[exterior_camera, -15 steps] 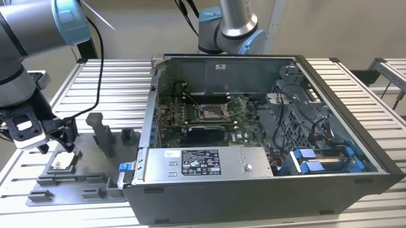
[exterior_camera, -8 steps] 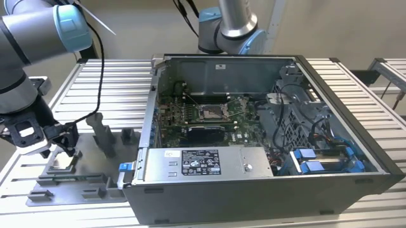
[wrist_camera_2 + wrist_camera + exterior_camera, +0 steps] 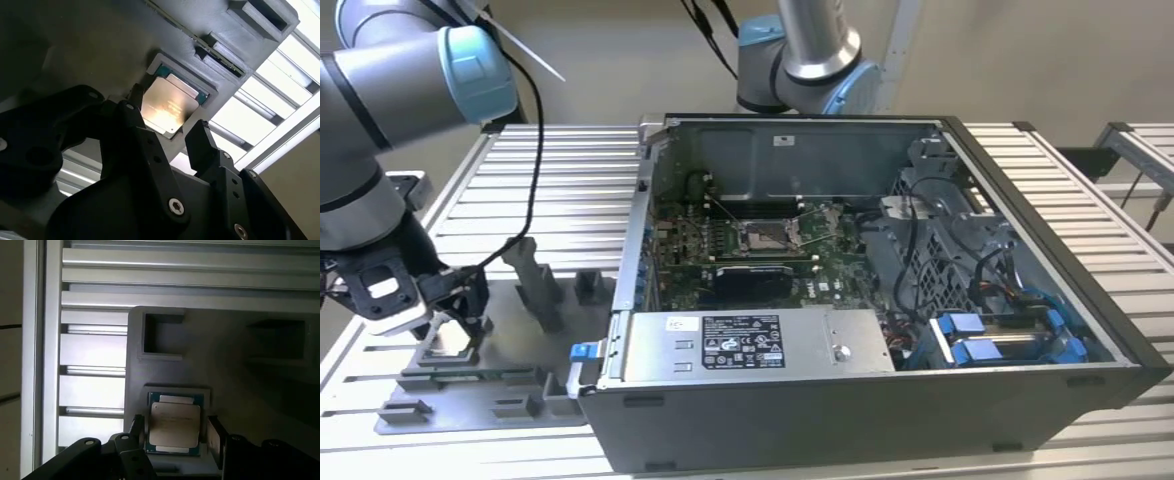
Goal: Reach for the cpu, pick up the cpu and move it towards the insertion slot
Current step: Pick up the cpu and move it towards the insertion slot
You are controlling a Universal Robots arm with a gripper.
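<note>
1. In the first wrist view the gripper (image 3: 176, 436) hangs low over the cpu (image 3: 175, 424), and its two black fingers (image 3: 214, 435) are spread apart.
2. The cpu lies between the fingers, one finger on each of two opposite sides. Each finger stands just beside an edge of the chip. I cannot tell whether either one already touches it.
3. The cpu is not lifted. It lies flat, with its silvery top up, in a shallow square recess of the grey tray (image 3: 230, 375).
4. On the same tray, a little beyond the cpu, there is an open rectangular pocket (image 3: 162, 335).
5. In the exterior view the tray rests on the slatted metal tabletop (image 3: 547, 190), at the exterior view's left, and carries some upright blocks (image 3: 534, 280).
6. Just beside the tray, toward the exterior view's right, stands the open computer case (image 3: 854, 420), with a silver labelled box (image 3: 761, 345) at its near side.
7. Deeper in the case is the green circuit board (image 3: 687, 250). The insertion slot (image 3: 765, 237) sits on it, well apart from the cpu.
</note>
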